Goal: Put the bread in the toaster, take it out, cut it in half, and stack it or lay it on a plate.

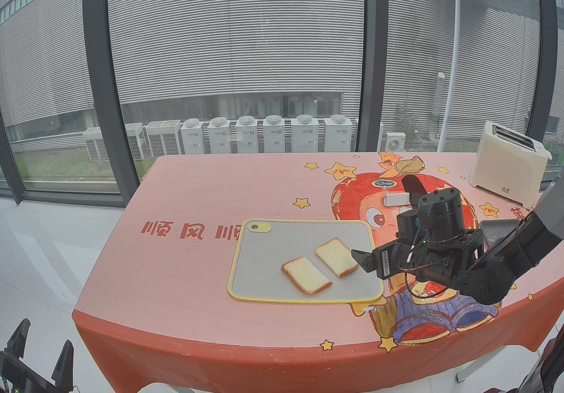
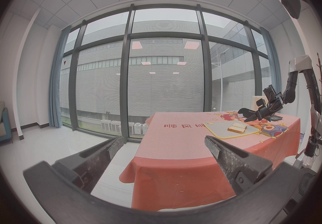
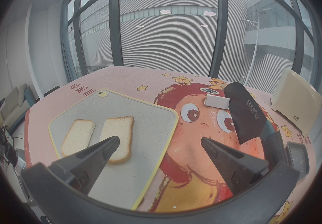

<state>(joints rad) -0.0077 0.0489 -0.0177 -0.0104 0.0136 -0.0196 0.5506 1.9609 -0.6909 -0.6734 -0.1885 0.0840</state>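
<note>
Right claw [image 3: 159,144]: my fingers stand wide apart with nothing between them; I hold it low over the bench [image 1: 194,271], tips pointing at the right-hand edge of the cutting board [image 1: 264,259]
Left claw [image 2: 162,142]: fingers apart and empty as well; it hangs off the bench's near left corner, higher than the top, well apart from everything that lies there
Near half [image 1: 336,256]: a toasted half slice lying flat on the cutting board, just ahead of my right claw's tips and not touching them
Far half [image 1: 305,275]: the other half slice, flat on the same board, just past the near half as I look out from my right claw; a narrow gap parts the two
Cutting board: grey with a yellow rim, flat on the bench; its closest edge runs just below my right claw's tips
Knife [image 3: 243,114]: black blade, on the window side of my right claw, near its wrist and apart from my fingers; the blade's far end meets a small white block [image 3: 217,100], touching or just beside, I cannot tell which
Toaster [image 1: 508,162]: cream, upright at the bench's far right corner, well behind my right claw
Small dark tray [image 1: 498,229]: on the bench behind my right claw, between it and the toaster
</note>
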